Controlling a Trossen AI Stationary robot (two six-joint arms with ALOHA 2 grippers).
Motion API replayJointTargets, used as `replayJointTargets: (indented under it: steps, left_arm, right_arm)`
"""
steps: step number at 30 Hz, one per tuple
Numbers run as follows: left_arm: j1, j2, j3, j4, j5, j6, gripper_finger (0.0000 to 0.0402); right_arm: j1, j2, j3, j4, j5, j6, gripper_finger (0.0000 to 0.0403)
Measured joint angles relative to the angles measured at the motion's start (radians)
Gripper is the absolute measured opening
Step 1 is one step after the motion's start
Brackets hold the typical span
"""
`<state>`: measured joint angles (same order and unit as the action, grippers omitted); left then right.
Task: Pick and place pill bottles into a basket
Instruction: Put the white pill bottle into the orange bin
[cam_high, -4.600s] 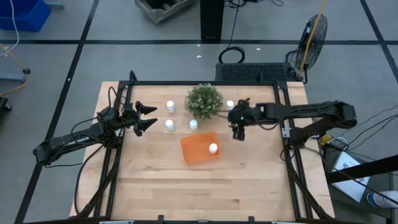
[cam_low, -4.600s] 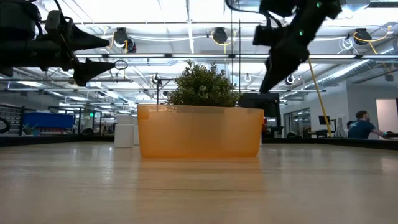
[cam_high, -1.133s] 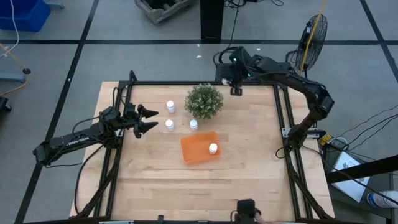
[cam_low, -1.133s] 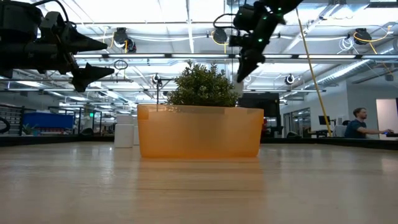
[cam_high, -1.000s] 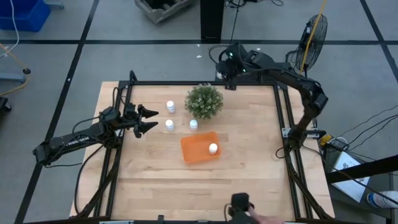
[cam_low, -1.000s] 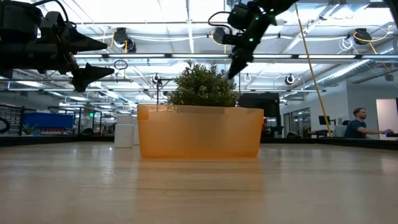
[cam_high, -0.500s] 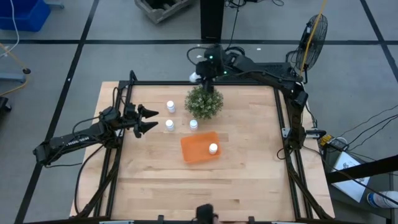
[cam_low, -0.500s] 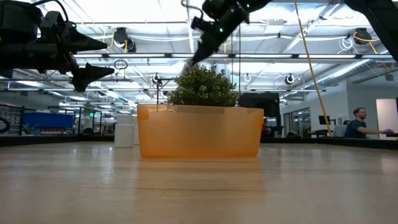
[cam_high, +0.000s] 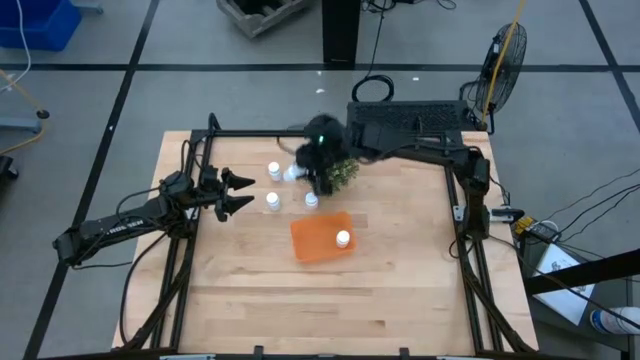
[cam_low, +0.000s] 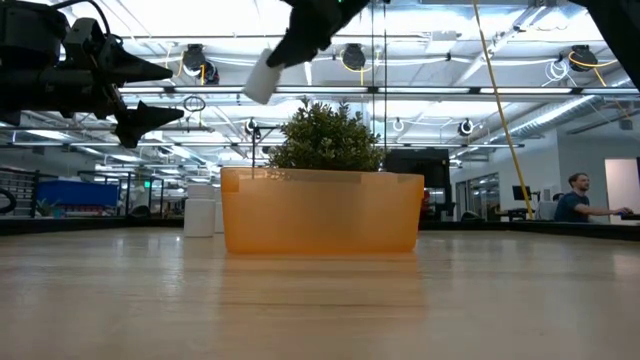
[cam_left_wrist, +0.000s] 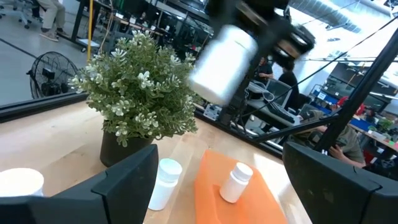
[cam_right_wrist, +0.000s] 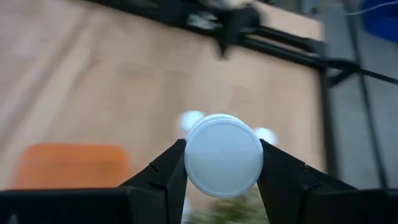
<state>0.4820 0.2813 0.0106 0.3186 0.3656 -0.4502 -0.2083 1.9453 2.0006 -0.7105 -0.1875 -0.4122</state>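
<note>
My right gripper (cam_high: 303, 166) hangs over the left side of the green plant (cam_high: 343, 172), shut on a white pill bottle (cam_high: 292, 173), which also shows in the low view (cam_low: 260, 78). My left gripper (cam_high: 247, 190) is open and empty, in the air at the table's left. Three bottles stand on the table left of and in front of the plant: one (cam_high: 274, 171), a second (cam_high: 272, 201), a third (cam_high: 311, 199). The orange basket (cam_high: 318, 240) lies nearer, with one bottle (cam_high: 343, 238) in it. My right gripper pinches the bottle between its two fingers (cam_right_wrist: 166, 169), one on each side of its round wall (cam_right_wrist: 224, 158). The bottle is lifted clear, above plant height. It is tilted, and its free end (cam_low: 257, 88) sticks out past the fingertips, down toward the table's left.
The plant in its dark pot (cam_left_wrist: 118, 148) stands at the table's far middle, right under my right arm. A black frame (cam_high: 190, 230) runs along the table's sides. Bare wood lies in front of the basket (cam_low: 320, 212).
My right gripper has swung with the bottle from the table's far edge, right of the plant, toward the table's left and then nearer, ending over the plant's left side. It stays shut on the bottle.
</note>
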Motion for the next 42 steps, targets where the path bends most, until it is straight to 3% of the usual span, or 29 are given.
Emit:
replayJointTargets:
  steps: [5, 14, 23, 31, 42]
  left_arm:
    - [0.000, 0.000, 0.000, 0.000, 0.000, 0.007, 0.0349]
    - [0.000, 0.000, 0.000, 0.000, 0.000, 0.006, 0.0349]
    - [0.000, 0.000, 0.000, -0.001, 0.009, 0.008, 0.0349]
    - [0.000, 0.000, 0.000, -0.001, 0.010, 0.009, 0.0349]
    - [0.000, 0.000, 0.000, 0.000, 0.052, -0.001, 0.0349]
  right_arm:
    - [0.067, -0.004, -0.001, -0.112, 0.001, 0.078, 0.0147]
    - [0.080, -0.041, -0.001, -0.288, 0.037, 0.145, 0.0147]
    - [0.134, -0.076, -0.006, -0.273, 0.003, 0.223, 0.0147]
    - [0.170, -0.076, -0.152, -0.254, 0.007, 0.244, 0.0147]
    - [0.189, -0.079, -0.404, -0.101, 0.060, 0.246, 0.0147]
